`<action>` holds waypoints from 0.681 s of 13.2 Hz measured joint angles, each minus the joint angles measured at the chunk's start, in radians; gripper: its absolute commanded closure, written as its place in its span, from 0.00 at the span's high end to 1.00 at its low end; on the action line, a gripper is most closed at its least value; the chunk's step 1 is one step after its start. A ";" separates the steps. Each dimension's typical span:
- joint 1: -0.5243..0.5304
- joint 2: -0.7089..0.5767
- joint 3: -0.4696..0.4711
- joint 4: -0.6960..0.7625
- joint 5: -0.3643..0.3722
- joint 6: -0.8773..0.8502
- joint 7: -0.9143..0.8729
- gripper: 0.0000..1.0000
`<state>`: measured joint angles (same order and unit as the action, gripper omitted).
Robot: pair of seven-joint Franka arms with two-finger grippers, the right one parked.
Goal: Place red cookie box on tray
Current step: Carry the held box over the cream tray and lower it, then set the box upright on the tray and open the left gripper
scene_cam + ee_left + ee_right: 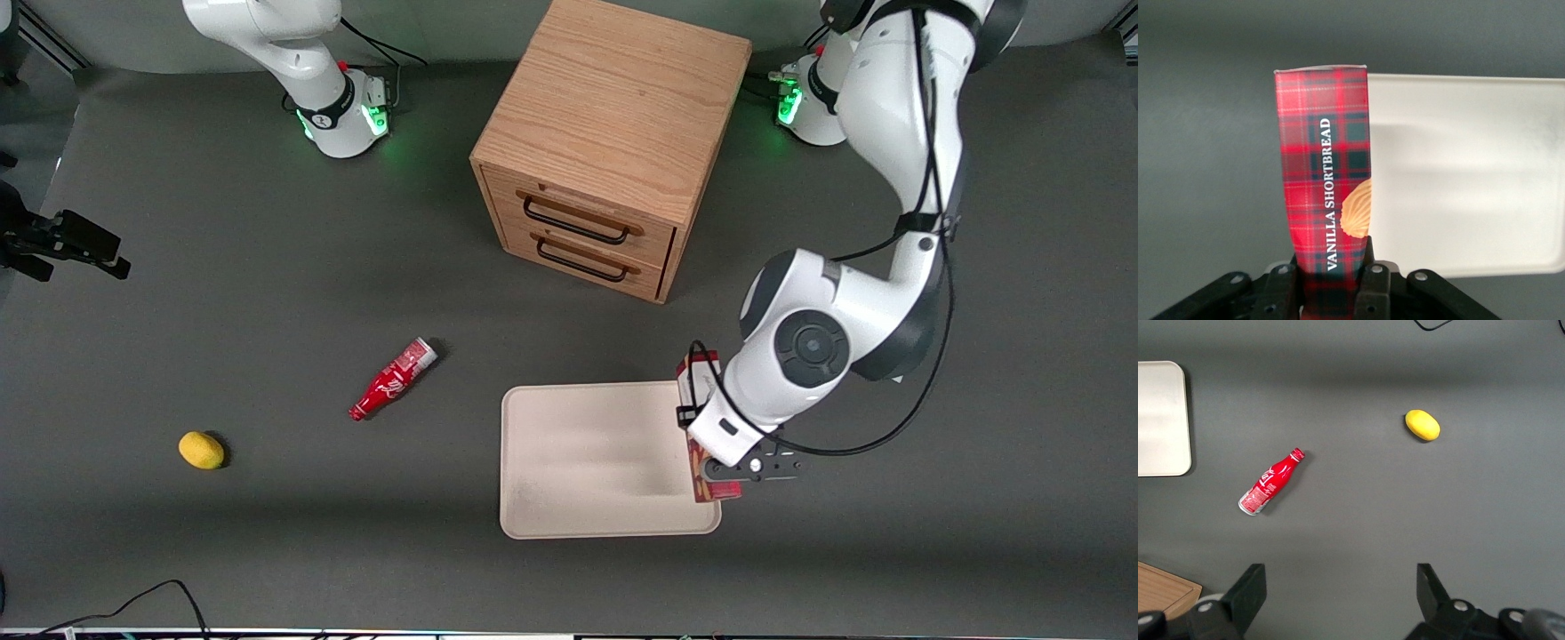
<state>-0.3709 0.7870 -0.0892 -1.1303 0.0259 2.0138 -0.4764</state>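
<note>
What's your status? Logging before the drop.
Gripper shut on red cookie box, over the tray's edge toward the working arm's end. Box not yet down. Tray bare, nothing in the way.

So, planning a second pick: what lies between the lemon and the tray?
The red bottle lies between lemon and tray, front view; the gripper holds the red cookie box over the tray's edge.
</note>
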 measured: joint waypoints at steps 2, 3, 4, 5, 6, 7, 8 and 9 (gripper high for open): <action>-0.011 0.057 0.000 0.022 0.040 0.043 -0.002 0.00; -0.015 0.082 0.001 0.027 0.052 0.054 -0.003 0.00; -0.017 0.103 0.001 0.030 0.063 0.064 -0.004 0.00; -0.017 0.120 0.002 0.033 0.069 0.071 -0.008 0.00; -0.017 0.133 0.002 0.034 0.071 0.084 -0.018 0.00; -0.020 0.144 0.002 0.035 0.073 0.097 -0.027 0.00; -0.023 0.152 0.002 0.037 0.076 0.106 -0.033 0.04; -0.027 0.158 0.002 0.039 0.078 0.118 -0.036 0.05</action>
<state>-0.3976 0.9451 -0.0874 -1.0916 0.1037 2.1313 -0.5123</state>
